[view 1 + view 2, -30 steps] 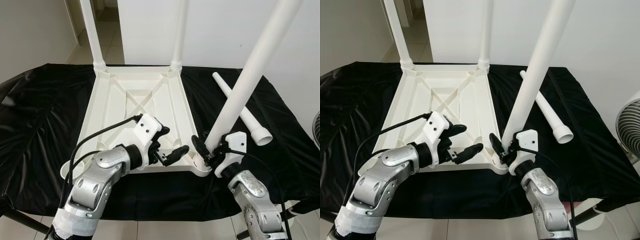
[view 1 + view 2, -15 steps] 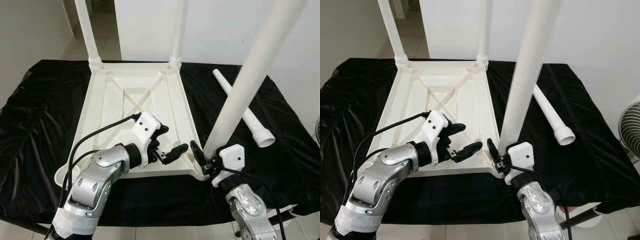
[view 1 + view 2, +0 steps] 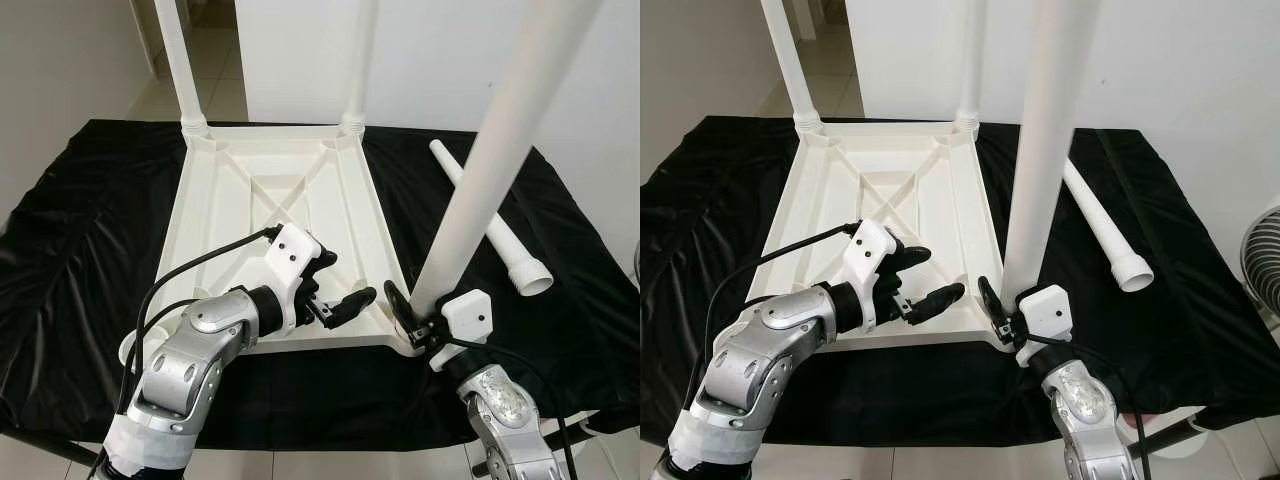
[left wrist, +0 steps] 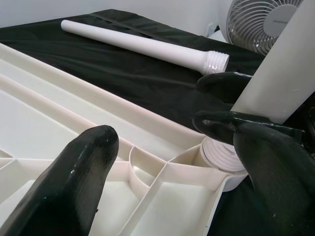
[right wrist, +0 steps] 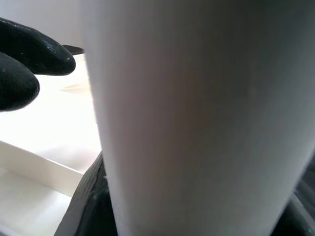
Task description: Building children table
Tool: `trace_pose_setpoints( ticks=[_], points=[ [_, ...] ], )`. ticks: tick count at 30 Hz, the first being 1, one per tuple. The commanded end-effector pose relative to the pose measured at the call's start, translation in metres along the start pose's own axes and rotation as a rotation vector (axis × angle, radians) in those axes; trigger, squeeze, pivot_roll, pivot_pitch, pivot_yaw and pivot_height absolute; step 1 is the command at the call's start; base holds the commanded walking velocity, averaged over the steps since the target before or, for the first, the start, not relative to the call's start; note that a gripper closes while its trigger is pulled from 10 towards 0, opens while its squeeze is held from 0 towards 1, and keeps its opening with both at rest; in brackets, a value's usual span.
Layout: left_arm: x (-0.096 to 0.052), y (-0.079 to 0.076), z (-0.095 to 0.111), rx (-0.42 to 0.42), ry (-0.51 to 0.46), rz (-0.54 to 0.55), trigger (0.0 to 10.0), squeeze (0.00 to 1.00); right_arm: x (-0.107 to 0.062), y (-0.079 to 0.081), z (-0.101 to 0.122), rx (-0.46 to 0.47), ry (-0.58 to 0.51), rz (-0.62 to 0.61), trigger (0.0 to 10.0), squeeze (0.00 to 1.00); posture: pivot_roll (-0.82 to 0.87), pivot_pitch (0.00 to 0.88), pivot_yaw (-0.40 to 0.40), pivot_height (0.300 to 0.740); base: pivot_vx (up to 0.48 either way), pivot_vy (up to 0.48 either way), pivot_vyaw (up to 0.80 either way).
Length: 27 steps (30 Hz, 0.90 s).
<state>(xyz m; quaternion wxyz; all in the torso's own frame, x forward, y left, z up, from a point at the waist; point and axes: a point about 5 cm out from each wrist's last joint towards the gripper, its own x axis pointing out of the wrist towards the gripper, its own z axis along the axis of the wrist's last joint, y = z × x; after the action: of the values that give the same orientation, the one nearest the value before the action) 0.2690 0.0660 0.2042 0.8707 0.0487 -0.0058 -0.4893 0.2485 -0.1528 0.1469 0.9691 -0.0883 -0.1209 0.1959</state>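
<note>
A white plastic children's table top (image 3: pixel 270 215) lies upside down on a table draped in black cloth (image 3: pixel 70 250), ribbed underside facing up. Two white legs stand upright in its far corners, the far-left leg (image 3: pixel 178 60) and the far-right leg (image 3: pixel 358 60). At the near-left corner an open round socket (image 3: pixel 133 347) peeks out beside the silver left arm. The left hand (image 3: pixel 335 290) hovers over the near edge of the top, its black fingers (image 4: pixel 81 172) spread apart and gripping nothing. Just to its right, at the near-right corner, a third leg (image 3: pixel 490 170) rises from its socket, leaning slightly to the right, its ribbed collar seated in the corner. The right hand (image 3: pixel 418 315) is clamped around the base of that leg, one black finger (image 3: pixel 396 303) visible on the leg's left side. Farther right, a fourth leg (image 3: pixel 490 220) lies loose on the cloth, threaded open end pointing near-right. A fan (image 4: pixel 258 19) stands past the table's right edge.
</note>
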Motion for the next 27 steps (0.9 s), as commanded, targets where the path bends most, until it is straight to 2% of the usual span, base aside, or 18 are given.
trace_pose_setpoints(
  ticks=[1,5,11,17,22,27],
  points=[
    [-0.002,0.002,0.003,0.006,-0.006,0.068,10.0,0.0,-0.011,0.001,-0.032,0.058,0.186,-0.017,10.0,0.0,-0.02,0.125,0.044,0.74,0.0,0.0,0.0],
    [0.0,0.002,0.005,0.011,-0.009,0.06,10.0,0.0,-0.001,-0.01,-0.031,0.095,0.22,-0.037,10.0,0.0,-0.02,0.117,0.047,0.74,0.0,0.0,0.0],
    [0.0,0.002,0.005,0.015,-0.009,0.058,10.0,0.0,0.002,-0.014,-0.035,0.105,0.267,-0.035,10.0,0.0,-0.02,0.114,0.044,0.74,0.0,0.0,0.0],
    [-0.001,0.001,0.005,0.016,-0.009,0.058,10.0,0.0,-0.007,-0.013,-0.047,0.166,0.328,-0.096,10.0,0.0,-0.02,0.108,0.039,0.74,0.0,0.0,0.0],
    [-0.002,0.0,0.004,0.013,-0.009,0.055,10.0,0.0,-0.009,-0.013,-0.05,0.239,0.355,-0.135,10.0,0.0,-0.03,0.105,0.041,0.74,0.0,0.0,0.0],
    [-0.001,0.0,0.004,0.011,-0.006,0.052,10.0,0.0,-0.009,-0.016,-0.051,0.262,0.362,-0.16,10.0,0.0,-0.03,0.103,0.042,0.74,0.0,0.0,0.0]
  ],
)
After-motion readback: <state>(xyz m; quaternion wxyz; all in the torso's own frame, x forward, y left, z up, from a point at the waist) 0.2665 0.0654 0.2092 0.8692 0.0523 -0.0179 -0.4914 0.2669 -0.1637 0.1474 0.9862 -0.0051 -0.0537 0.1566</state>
